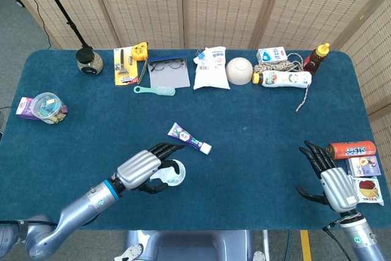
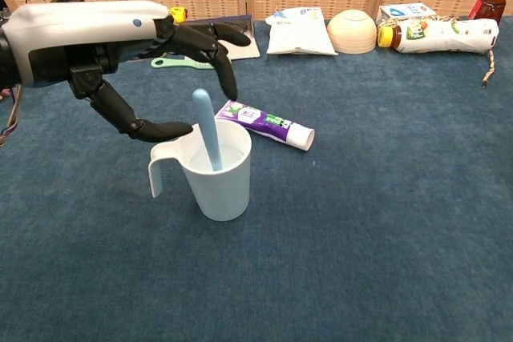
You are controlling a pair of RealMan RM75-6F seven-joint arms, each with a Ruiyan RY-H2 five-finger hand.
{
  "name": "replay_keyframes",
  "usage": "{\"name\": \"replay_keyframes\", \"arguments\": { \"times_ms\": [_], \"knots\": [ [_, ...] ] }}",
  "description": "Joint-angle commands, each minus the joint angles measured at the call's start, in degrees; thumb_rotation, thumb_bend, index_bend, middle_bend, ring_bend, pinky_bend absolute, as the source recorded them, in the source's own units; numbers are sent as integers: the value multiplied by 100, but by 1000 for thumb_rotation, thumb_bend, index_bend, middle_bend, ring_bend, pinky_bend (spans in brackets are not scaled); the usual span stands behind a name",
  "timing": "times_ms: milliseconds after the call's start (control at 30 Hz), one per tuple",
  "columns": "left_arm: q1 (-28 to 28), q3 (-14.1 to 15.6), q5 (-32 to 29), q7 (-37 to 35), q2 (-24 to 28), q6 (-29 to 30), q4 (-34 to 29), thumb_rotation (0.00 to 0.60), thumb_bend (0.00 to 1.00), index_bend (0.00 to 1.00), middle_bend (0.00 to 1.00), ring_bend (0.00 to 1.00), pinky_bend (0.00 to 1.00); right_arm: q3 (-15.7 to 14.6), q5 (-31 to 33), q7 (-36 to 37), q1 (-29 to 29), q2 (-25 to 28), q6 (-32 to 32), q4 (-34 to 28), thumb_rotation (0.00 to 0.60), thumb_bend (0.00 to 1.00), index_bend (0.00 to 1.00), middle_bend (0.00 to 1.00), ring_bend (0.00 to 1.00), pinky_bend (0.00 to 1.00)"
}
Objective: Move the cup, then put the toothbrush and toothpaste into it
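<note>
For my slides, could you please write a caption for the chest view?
Left hand hovers open above the white cup, toothbrush standing inside; toothpaste lies behind on the blue table.

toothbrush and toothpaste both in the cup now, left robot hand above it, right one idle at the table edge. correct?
Not quite: only the toothbrush stands in the cup. The toothpaste lies on the table behind the cup, as the chest view shows. The left robot hand is above the cup, and the right robot hand sits idle at the table edge.

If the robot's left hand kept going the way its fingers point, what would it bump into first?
Probably the toothpaste: the left hand over the cup points its fingers toward that tube, though height is hard to judge.
</note>
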Motion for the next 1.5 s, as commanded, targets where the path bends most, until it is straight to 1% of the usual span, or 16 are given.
{"name": "replay_keyframes", "arguments": {
  "times_ms": [33,133,200,267,400,533,633,700,867,967,1067,1200,1300,1367,1433,1500],
  "knots": [
    [-1,-21,-52,34,9,-27,-3,600,353,113,0,0,30,-2,3,2,4,-1,-11,0,600,239,0,0,0,67],
    [0,-29,-88,75,53,-53,-10,600,353,28,0,0,14,-4,-3,-3,7,-2,-12,-1,600,239,0,0,0,67],
    [-2,-22,-105,81,97,-90,-28,600,353,1,0,0,2,-3,-1,-5,11,-7,-18,3,600,239,0,0,0,67],
    [1,-27,-85,17,171,-105,-74,600,353,0,0,0,0,-6,2,5,13,-9,-28,7,600,240,0,0,0,67],
    [70,-107,45,-175,360,77,-96,600,351,0,0,0,0,-3,0,15,11,-5,-13,6,600,239,0,0,0,67],
    [121,-298,-14,-325,619,265,-25,600,350,0,0,0,0,-14,-20,19,8,-1,-2,-6,600,240,0,0,0,66],
    [42,-453,-295,-119,683,186,186,600,349,0,0,0,0,-25,-37,9,15,-5,-11,-19,600,240,0,0,0,67],
    [-60,-511,-558,222,640,40,382,600,348,0,0,0,0,-28,-42,-2,22,-10,-23,-24,600,240,0,0,0,67],
    [-323,-643,-1152,1071,229,-144,903,600,347,0,0,0,0,-11,7,-10,55,-28,-102,-6,600,240,0,0,0,67],
    [-448,-665,-1336,1322,24,-262,1174,600,348,0,0,0,0,8,71,-14,73,-47,-171,30,600,239,0,0,0,67],
    [-632,-646,-1454,1564,-200,-501,1575,600,348,0,0,0,0,42,179,-20,109,-86,-297,100,600,239,0,0,0,67],
    [-833,-624,-1487,1676,-513,-766,2075,600,346,0,0,0,0,74,295,-37,142,-130,-429,169,600,240,0,0,0,67],
    [-990,-599,-1426,1630,-863,-980,2563,600,346,0,0,0,0,100,398,-39,170,-172,-548,233,600,240,0,0,0,67],
    [-1173,-559,-1286,1534,-1234,-1236,2964,600,345,0,0,0,0,134,499,-45,184,-203,-631,295,600,240,0,0,0,67],
    [-1280,-532,-1122,1421,-1423,-1360,3231,600,334,0,0,0,0,150,527,-46,186,-218,-640,318,600,240,0,0,0,67],
    [-1347,-510,-1022,1331,-1503,-1456,3366,600,306,0,0,0,0,155,538,-48,186,-223,-647,331,600,240,0,0,0,67]
  ]
}}
